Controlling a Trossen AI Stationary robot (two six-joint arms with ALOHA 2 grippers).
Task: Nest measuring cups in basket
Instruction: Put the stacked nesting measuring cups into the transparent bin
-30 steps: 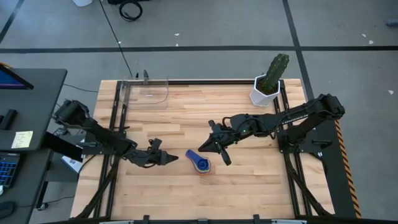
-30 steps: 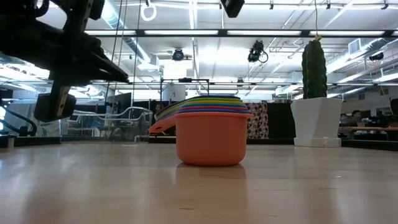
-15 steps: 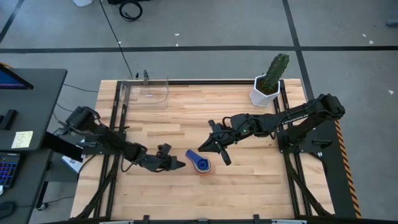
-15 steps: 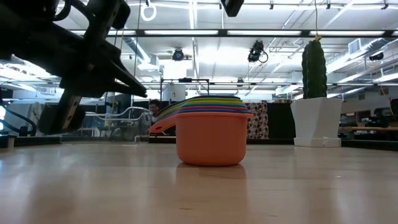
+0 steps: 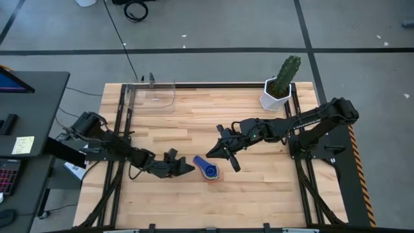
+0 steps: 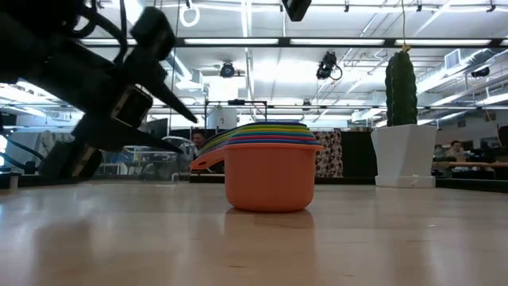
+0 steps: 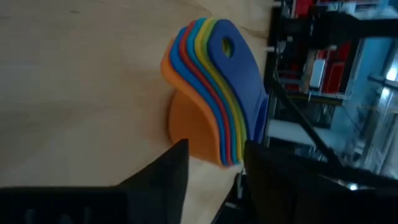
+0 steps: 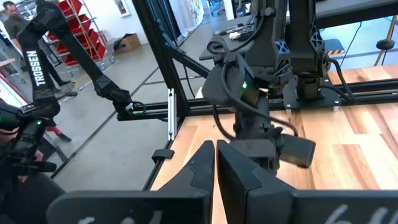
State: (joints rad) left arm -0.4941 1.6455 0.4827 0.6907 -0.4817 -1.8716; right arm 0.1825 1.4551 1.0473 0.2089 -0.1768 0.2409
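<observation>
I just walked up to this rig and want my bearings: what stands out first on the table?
The stack of nested measuring cups, orange outermost, sits on the wooden table near its middle. The open left gripper is right beside the fanned handles, while the right gripper hovers just on the stack's other side. The clear basket stands empty at one far corner, a potted cactus at the other.

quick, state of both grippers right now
Left gripper: open, holding nothing, just beside the stacked measuring cups.
Right gripper: nearly shut, holding nothing, above the table near the cups.
</observation>
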